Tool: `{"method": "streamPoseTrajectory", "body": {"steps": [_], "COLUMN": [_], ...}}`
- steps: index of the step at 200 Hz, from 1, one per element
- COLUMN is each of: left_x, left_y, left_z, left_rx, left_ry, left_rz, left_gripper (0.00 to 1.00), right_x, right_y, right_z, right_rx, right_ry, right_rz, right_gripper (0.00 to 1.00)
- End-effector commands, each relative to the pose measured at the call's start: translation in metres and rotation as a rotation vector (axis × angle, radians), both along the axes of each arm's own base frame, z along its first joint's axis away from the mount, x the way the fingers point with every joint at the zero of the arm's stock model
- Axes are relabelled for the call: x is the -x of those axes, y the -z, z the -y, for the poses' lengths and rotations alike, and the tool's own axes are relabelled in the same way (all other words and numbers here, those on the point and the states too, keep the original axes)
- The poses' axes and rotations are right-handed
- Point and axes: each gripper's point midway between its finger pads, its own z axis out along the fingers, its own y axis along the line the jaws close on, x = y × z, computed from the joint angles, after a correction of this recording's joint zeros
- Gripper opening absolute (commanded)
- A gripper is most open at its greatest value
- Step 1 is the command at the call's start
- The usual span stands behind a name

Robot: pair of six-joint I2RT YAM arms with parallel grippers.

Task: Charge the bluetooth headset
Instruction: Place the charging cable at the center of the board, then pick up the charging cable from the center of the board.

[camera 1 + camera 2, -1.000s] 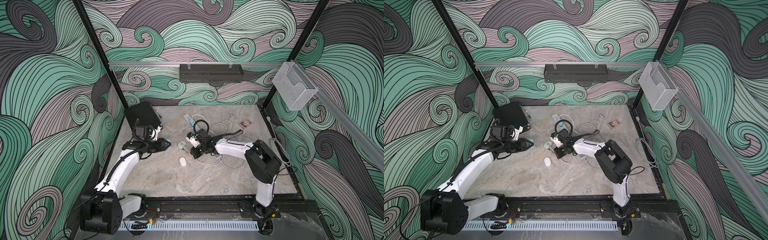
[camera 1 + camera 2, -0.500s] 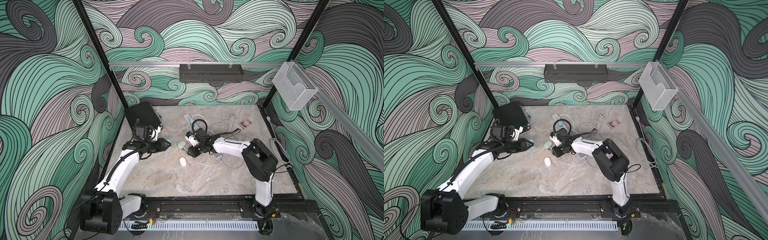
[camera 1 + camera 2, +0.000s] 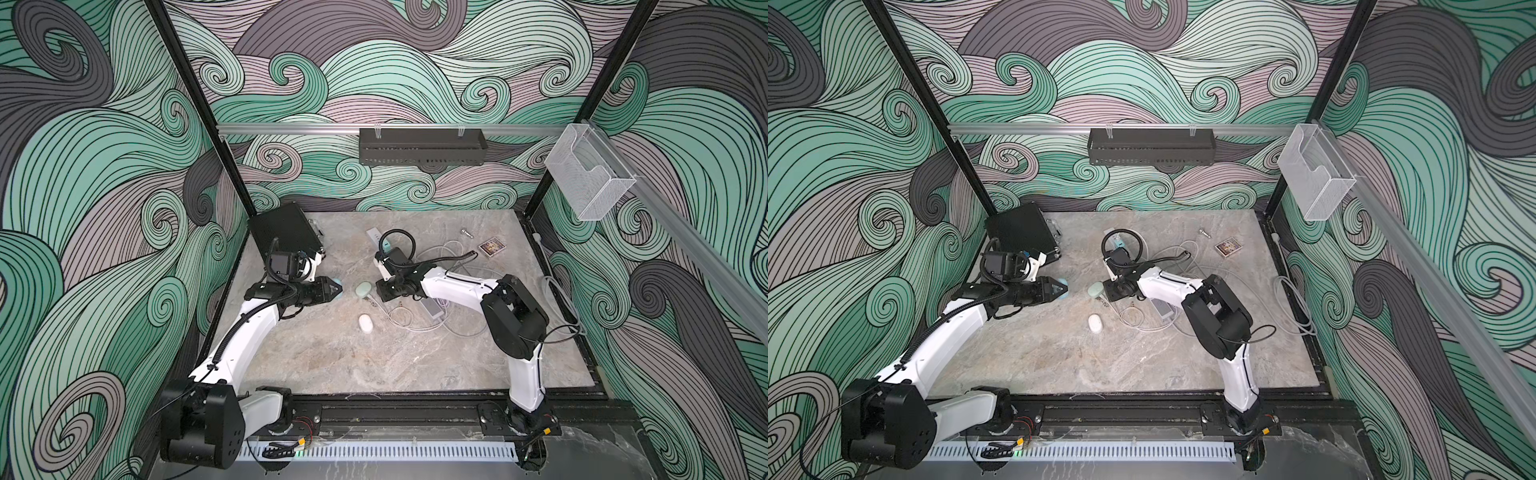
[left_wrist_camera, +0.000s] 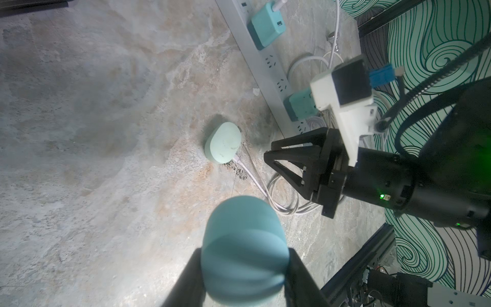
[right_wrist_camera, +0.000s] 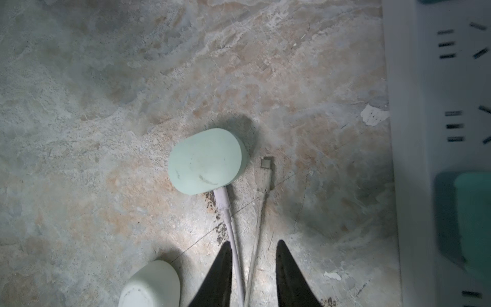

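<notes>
**Hands face each other across a plugged-in case**

The left arm climbs from its base at the near-left corner, bends at the elbow and runs its forearm level toward the middle of the worktop (image 3: 332, 365). The left hand (image 4: 244, 252) is clamped on a blue earbud case (image 4: 244, 234). The case fills the gap between the two fingers and is carried clear of the surface. In both top views it shows as a pale blue tip at the end of the hand.

The right arm rises from the near-right corner and folds at a dark elbow. Its long white forearm stretches low across toward the left arm. The right hand (image 5: 252, 255) points at the mint earbud case (image 5: 206, 160) and stops just short of it, with its jaws parted. Two cords run through the gap between the fingers, and neither is pinched.

The mint earbud case lies flat on the worktop between the two hands, nearer the right one. The charging cable (image 5: 225, 210) has its plug seated in the edge of the case that faces the right hand. A second cable (image 5: 261, 212) lies alongside, its metal plug free just beside the case.

A white case (image 3: 365, 323) rests near the mint one, on the side toward the arm bases. The power strip (image 4: 265, 66) carries two teal adapters (image 4: 265, 26).
</notes>
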Motion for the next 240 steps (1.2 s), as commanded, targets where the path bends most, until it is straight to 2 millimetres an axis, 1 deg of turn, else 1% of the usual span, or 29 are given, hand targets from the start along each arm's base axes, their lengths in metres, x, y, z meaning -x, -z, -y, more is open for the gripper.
{"method": "streamPoseTrajectory", "body": {"steps": [1,5,8,17,44,125,154,167,178,186,199,215,240], "left_x": [-0.003,-0.003,-0.003,-0.003,-0.003,-0.003,-0.004,-0.004,-0.003,-0.003,-0.002,-0.003,-0.004], "left_y": [-0.005,-0.005,-0.005,-0.004,-0.004,-0.004,-0.004,-0.004,-0.003,-0.002,-0.001,-0.001,-0.002], "left_z": [0.001,0.0,0.001,0.001,0.0,0.0,0.001,0.0,0.0,-0.001,-0.001,-0.002,-0.002], "left_rx": [0.01,0.01,0.01,0.01,0.011,0.011,0.012,0.009,0.007,0.003,-0.002,-0.005,-0.005], "left_ry": [0.012,0.012,0.012,0.013,0.011,0.013,0.013,0.013,0.012,0.011,0.011,0.009,0.01], "left_rz": [0.024,0.023,0.023,0.023,0.02,0.021,0.021,0.02,0.018,0.017,0.014,0.015,0.019], "left_gripper": [0.28,0.28,0.28,0.28,0.28,0.28,0.28,0.28,0.28,0.28,0.28,0.28,0.28], "right_x": [0.002,0.001,0.004,0.004,0.002,-0.002,0.0,0.002,0.002,0.0,-0.001,-0.002,0.006], "right_y": [0.011,0.011,0.015,0.019,0.023,0.042,0.049,0.053,0.05,0.043,0.03,0.009,-0.02], "right_z": [-0.002,-0.003,0.0,0.001,0.001,0.003,0.003,0.004,0.006,0.005,0.004,0.003,0.003], "right_rx": [0.03,0.027,0.046,0.061,0.077,0.202,0.282,0.294,0.288,0.268,0.223,0.153,0.055], "right_ry": [0.026,0.027,0.028,0.034,0.046,0.057,0.038,0.041,0.054,0.058,0.06,0.048,-0.006], "right_rz": [-0.041,-0.039,-0.058,-0.069,-0.072,-0.057,-0.032,-0.04,-0.036,-0.024,-0.008,0.015,0.036], "right_gripper": [0.29,0.28,0.28,0.27,0.23,0.21,0.16,0.12,0.04,0.0,0.0,0.0,0.0]}}
